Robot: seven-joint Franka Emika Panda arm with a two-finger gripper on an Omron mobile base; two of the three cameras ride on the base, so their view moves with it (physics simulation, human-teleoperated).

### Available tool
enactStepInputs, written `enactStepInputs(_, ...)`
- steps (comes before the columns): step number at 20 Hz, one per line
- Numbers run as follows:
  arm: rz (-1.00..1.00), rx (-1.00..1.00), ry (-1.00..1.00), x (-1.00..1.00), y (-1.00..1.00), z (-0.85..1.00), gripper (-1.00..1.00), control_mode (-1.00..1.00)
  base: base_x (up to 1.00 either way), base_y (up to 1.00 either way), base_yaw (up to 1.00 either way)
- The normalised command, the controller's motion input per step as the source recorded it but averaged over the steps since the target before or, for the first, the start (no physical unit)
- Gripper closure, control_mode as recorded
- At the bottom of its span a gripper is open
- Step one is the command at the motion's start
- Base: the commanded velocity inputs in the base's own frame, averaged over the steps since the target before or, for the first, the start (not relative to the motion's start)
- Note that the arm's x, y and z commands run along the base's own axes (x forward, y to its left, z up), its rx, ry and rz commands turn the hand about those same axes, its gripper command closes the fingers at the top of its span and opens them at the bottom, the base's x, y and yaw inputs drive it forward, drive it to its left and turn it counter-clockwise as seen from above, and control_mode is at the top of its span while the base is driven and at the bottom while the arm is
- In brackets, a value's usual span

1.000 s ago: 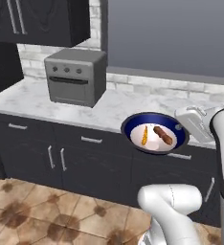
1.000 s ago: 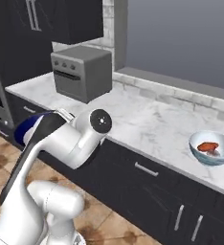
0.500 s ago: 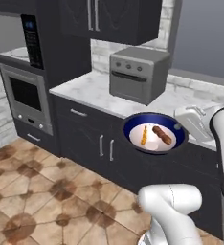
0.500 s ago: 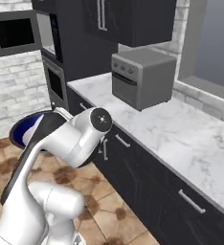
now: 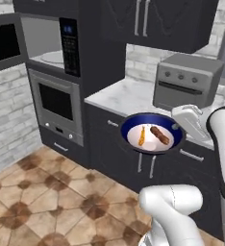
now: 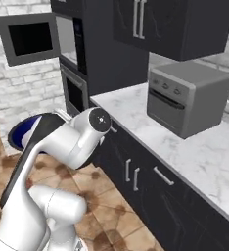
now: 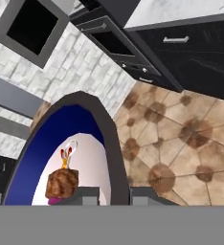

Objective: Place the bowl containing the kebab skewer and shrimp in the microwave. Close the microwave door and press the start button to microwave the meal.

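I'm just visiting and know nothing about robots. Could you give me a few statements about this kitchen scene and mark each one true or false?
1. The bowl is held up off the floor, clamped at its rim by the end effector. True.
2. The microwave door is shut. False: it stands open.
3. The kebab skewer and the shrimp lie in the bowl. True.
4. The bowl already sits inside the microwave. False: it is out in front of the dark cabinets.
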Motion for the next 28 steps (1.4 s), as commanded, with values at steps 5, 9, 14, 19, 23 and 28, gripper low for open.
enactStepInputs(5,0.00,0.00,0.00,0.00,0.00,0.00,1.00,1.00,0.53,0.95,-0.17)
enactStepInputs(9,0.00,0.00,0.00,0.00,0.00,0.00,1.00,1.00,0.42,0.95,-0.35)
enactStepInputs(14,0.00,0.00,0.00,0.00,0.00,0.00,1.00,1.00,0.44,0.98,-0.37)
enactStepInputs(19,0.00,0.00,0.00,0.00,0.00,0.00,1.00,1.00,0.39,0.99,-0.38)
enactStepInputs(23,0.00,0.00,0.00,0.00,0.00,0.00,1.00,1.00,0.33,1.00,-0.39)
enactStepInputs(28,0.00,0.00,0.00,0.00,0.00,0.00,1.00,1.00,0.32,1.00,-0.38)
